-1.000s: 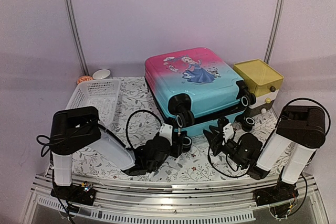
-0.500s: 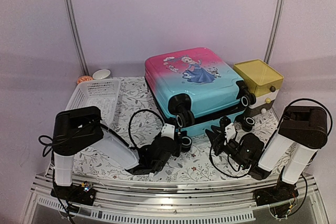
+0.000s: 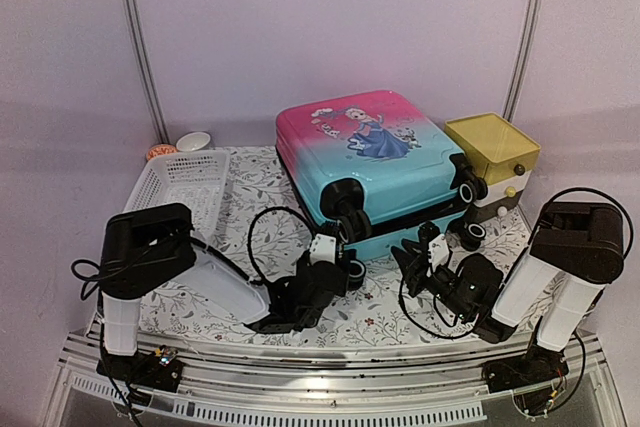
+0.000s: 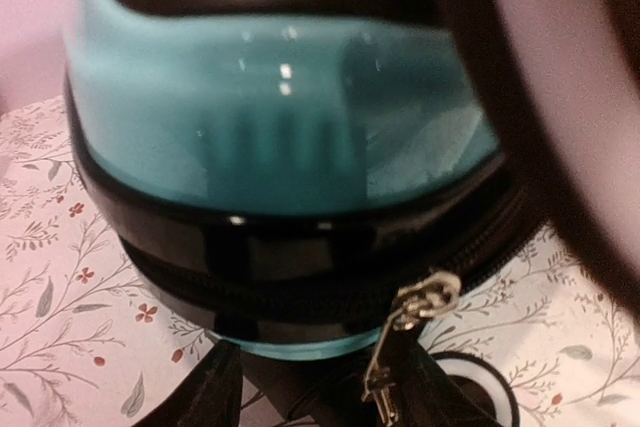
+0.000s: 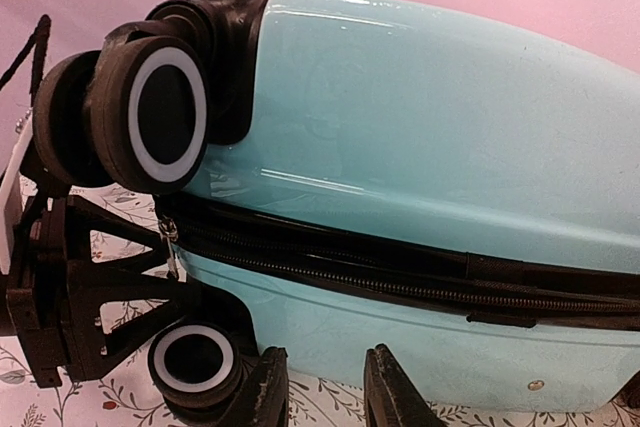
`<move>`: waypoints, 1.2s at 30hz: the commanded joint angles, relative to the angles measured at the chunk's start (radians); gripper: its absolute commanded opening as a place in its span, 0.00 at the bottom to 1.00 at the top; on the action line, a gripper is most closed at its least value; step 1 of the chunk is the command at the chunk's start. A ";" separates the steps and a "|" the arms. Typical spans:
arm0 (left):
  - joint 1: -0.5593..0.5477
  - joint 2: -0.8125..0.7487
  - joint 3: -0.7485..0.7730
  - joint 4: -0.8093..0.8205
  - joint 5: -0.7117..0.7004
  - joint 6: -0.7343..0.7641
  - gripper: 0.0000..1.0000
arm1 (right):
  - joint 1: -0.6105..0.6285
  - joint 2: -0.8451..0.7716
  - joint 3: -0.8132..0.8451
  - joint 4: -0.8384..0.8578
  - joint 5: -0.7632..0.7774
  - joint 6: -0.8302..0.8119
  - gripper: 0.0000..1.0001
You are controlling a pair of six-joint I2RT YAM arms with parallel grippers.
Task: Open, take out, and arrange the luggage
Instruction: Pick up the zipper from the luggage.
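- The luggage (image 3: 375,162) lies flat on the table (image 3: 380,312), right of centre and toward the back. Its printed pink-to-turquoise face is up and its wheel end faces the arms.
- It sits between the white basket (image 3: 185,182) on its left and the yellow-topped drawer box (image 3: 492,152) just beside its right corner.
- In the right wrist view the black zipper band (image 5: 400,282) runs along the turquoise shell (image 5: 430,117), and the two halves sit together there.
- That view also gives you a pair of upper wheels (image 5: 160,112) and a lower wheel (image 5: 195,362) at the corner. The shell runs off the frame on the right.
- Your left gripper (image 3: 340,272) is low at the near-left corner of the case. From its wrist camera the fingers (image 4: 215,387) are apart, with the metal zipper pull (image 4: 415,322) hanging close to the right-hand one. You cannot tell whether the pull touches that finger.
- The left wrist picture is soft, and a dark blurred shape covers its upper right.
- Your right gripper (image 3: 412,252) is low near the front edge of the case, facing the wheeled corner. Its fingers (image 5: 270,387) are parted and hold nothing.
- Behind the basket are a small white bowl (image 3: 193,140) and an orange item (image 3: 160,151), which is partly hidden.
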 commanded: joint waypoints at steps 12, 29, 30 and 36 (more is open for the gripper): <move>-0.019 0.033 0.044 0.388 -0.094 0.080 0.51 | -0.011 -0.004 -0.018 0.277 -0.014 0.020 0.28; -0.002 0.011 -0.021 0.413 -0.023 0.041 0.00 | -0.016 -0.048 -0.031 0.277 -0.048 0.003 0.28; -0.003 0.001 -0.038 0.433 -0.017 0.042 0.00 | -0.016 -0.058 -0.033 0.275 -0.054 0.002 0.28; -0.011 -0.028 -0.119 0.519 0.032 0.045 0.00 | -0.016 -0.165 -0.014 0.109 -0.092 0.033 0.31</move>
